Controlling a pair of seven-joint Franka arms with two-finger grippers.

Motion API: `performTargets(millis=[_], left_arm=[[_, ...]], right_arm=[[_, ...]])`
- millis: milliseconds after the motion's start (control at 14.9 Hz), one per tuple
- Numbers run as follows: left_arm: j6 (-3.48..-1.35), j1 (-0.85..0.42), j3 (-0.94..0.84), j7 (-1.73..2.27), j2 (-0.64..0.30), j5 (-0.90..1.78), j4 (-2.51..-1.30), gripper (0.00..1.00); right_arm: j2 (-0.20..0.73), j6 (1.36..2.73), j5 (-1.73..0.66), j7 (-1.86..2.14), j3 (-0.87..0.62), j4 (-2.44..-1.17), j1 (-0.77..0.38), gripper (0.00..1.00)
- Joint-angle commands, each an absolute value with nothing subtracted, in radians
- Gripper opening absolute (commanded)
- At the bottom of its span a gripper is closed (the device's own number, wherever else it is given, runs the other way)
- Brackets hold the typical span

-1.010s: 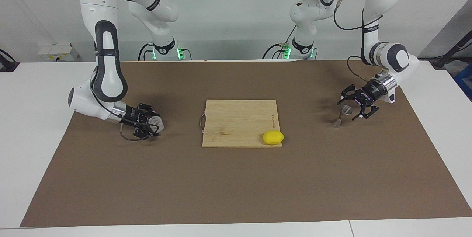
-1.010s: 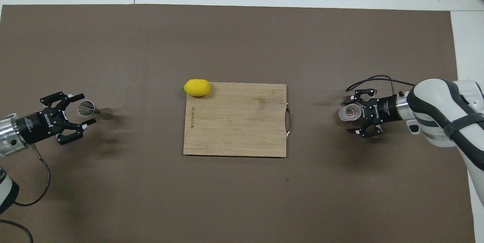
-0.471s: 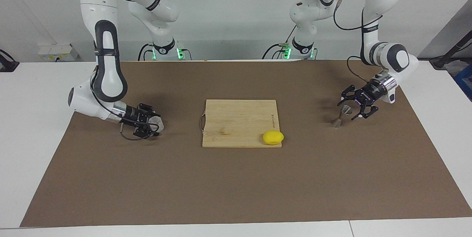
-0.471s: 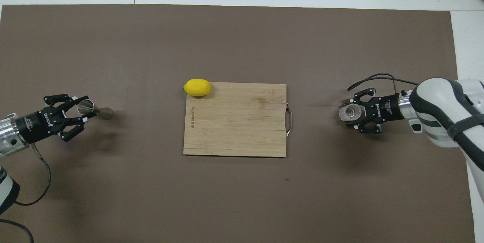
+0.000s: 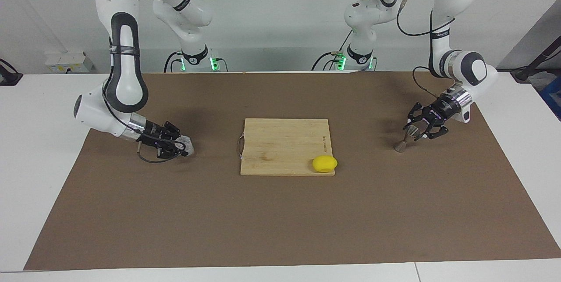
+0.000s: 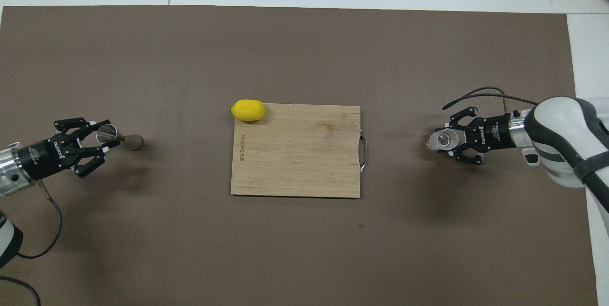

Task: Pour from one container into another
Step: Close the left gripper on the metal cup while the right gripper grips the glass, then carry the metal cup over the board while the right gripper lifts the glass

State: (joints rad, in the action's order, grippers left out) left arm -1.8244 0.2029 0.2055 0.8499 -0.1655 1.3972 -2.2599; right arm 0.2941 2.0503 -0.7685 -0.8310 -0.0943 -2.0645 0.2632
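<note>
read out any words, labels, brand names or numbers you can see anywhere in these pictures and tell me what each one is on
Pale wooden cutting board: a short line of burnt-in lettering along its edge toward the left arm's end, too small to read.
Black left gripper: white lettering on its body, too blurred to read.
Black right gripper: white lettering on its body, too blurred to read.
Nothing else carries readable text.

A white table (image 5: 26, 111) is covered by a brown mat (image 5: 280, 220). At the mat's middle a wooden board (image 5: 280, 144) is laid, with a lemon (image 5: 324, 163) at its 4 o'clock corner in the facing view. A metal jigger (image 5: 402, 141) is stood at 3 o'clock of the board.
</note>
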Motion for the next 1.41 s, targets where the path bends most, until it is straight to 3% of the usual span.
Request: performTargets(millis=[0,269,471,875,1346], left_arm=[[-1.787,0.189,0.193,1.01,-0.147,1.404,-2.177,0.0],[-1.798,0.082,0.155,1.137,-0.129,1.411,-2.085,0.0],[-1.827,-0.058,0.155,1.137,-0.11,1.521,-2.08,0.0],[-2.138,-0.395,0.156,1.134,-0.126,1.738,-2.074,0.0],[-2.547,-0.733,0.156,1.138,-0.207,1.815,-1.999,0.0]], right_arm=[[0.241,2.048,-0.801,-0.867,-0.097,-2.089,0.264,0.03],[0.193,2.042,-0.798,-0.943,-0.095,-2.082,0.235,0.03],[0.167,2.042,-0.784,-0.977,-0.097,-2.077,0.233,0.04],[0.107,2.043,-0.738,-1.026,-0.097,-2.075,0.233,0.04],[0.095,2.045,-0.618,-1.219,-0.097,-2.004,0.146,0.04]])
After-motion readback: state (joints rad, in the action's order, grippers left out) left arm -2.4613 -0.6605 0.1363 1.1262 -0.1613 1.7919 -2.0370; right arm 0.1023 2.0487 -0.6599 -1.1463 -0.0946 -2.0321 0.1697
